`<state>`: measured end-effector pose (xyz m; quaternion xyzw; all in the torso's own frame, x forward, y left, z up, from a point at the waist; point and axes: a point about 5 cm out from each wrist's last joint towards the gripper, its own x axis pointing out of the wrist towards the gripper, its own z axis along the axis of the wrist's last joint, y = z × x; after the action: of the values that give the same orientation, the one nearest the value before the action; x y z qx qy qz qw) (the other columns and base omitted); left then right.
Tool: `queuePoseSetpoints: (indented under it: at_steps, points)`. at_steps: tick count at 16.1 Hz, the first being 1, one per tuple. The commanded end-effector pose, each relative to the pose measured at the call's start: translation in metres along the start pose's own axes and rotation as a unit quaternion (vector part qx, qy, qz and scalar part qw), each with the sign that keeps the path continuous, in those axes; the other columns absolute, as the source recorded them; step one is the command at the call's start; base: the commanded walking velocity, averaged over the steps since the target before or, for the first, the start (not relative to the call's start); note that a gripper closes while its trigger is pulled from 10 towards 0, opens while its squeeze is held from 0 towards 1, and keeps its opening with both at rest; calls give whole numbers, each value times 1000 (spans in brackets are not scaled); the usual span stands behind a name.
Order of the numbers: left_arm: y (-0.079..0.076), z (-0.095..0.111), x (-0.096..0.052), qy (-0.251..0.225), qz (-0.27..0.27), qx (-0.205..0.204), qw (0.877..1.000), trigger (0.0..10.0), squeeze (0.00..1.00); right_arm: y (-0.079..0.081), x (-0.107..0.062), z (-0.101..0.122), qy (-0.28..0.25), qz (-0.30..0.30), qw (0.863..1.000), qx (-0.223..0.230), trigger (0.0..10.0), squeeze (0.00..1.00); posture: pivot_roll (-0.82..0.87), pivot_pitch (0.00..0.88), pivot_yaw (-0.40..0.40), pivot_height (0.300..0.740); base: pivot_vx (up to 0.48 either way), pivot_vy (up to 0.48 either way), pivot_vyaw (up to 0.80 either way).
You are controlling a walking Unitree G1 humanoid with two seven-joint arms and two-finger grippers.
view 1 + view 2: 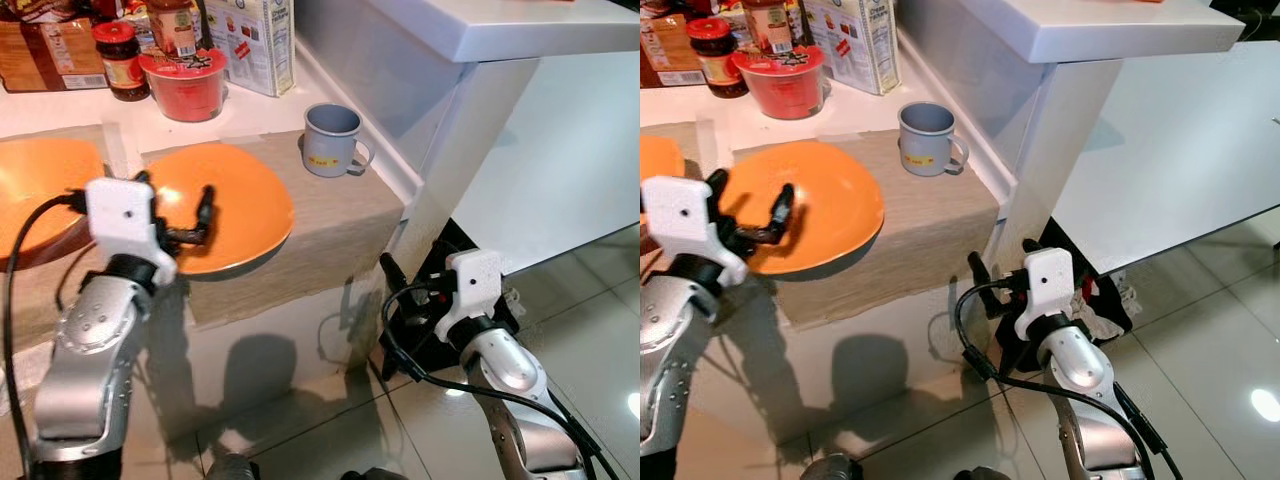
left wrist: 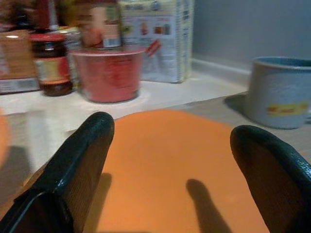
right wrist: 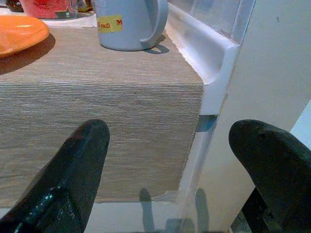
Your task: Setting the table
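While the left gripper point(image 1: 172, 207) hangs over the near rim of the orange plate point(image 1: 235, 205), its two black fingers stand wide apart and hold nothing; contact with the plate cannot be confirmed, though a finger shadow falls on it. That plate lies on a beige placemat point(image 1: 335, 225) on the white counter point(image 1: 260, 112). Just beyond the plate's right side stands a grey mug point(image 1: 333, 139), upright on the same placemat. Behind the plate sit a red bowl point(image 1: 185, 82), a dark jar point(image 1: 120, 58) and a carton point(image 1: 255, 40). Right of the plate, below the counter edge, the right gripper point(image 3: 170, 165) is spread wide and empty.
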<state>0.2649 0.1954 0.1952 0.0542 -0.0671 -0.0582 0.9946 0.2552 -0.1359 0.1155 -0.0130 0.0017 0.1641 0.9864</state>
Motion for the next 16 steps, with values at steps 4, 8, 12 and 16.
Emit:
queuePoseSetpoints:
  at_steps: [4, 8, 12, 16]
  points:
    - [-26, 28, 1, -16, -61, -52, 997, 10000, 0, -1, 2, -2, 6, -1, 1000, -5, 10000, 0, 140, 31, -85, 740, 0, 0, 0]
    - [-21, 29, -4, -28, -63, 20, 997, 10000, 0, -2, 10, 6, -26, -10, 999, -22, 10000, 0, 155, 22, -85, 740, 0, 0, 0]
    - [-42, 15, -16, 0, -75, 1, 997, 10000, 0, -1, 12, 8, -37, -18, 999, -15, 10000, 0, 154, 22, -80, 740, 0, 0, 0]
    - [-51, 14, -16, -11, -88, 8, 996, 10000, 0, -4, 15, 11, -44, -24, 999, -17, 10000, 161, 150, 15, -79, 740, 0, 0, 498]
